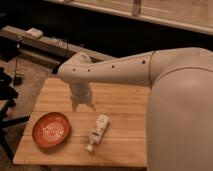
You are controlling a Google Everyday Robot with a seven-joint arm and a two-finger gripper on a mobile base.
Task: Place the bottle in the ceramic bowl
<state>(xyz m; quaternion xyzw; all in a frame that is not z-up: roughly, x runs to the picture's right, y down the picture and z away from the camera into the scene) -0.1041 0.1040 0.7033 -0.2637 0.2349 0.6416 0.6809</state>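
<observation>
The bottle [98,131] is small, whitish-cream, with a label and a narrow white cap. It lies on its side on the wooden table [120,105], cap toward the front edge. The ceramic bowl [51,130] is shallow, orange-red with a pale pattern at its centre. It sits on the table to the left of the bottle, apart from it. My gripper [83,105] hangs from the white arm above the table, behind and between the bowl and the bottle, a little up-left of the bottle. It holds nothing.
The white arm and body [175,100] fill the right side. A dark shelf [35,42] with a pale object runs behind the table at left. A black stand [6,95] is by the table's left edge.
</observation>
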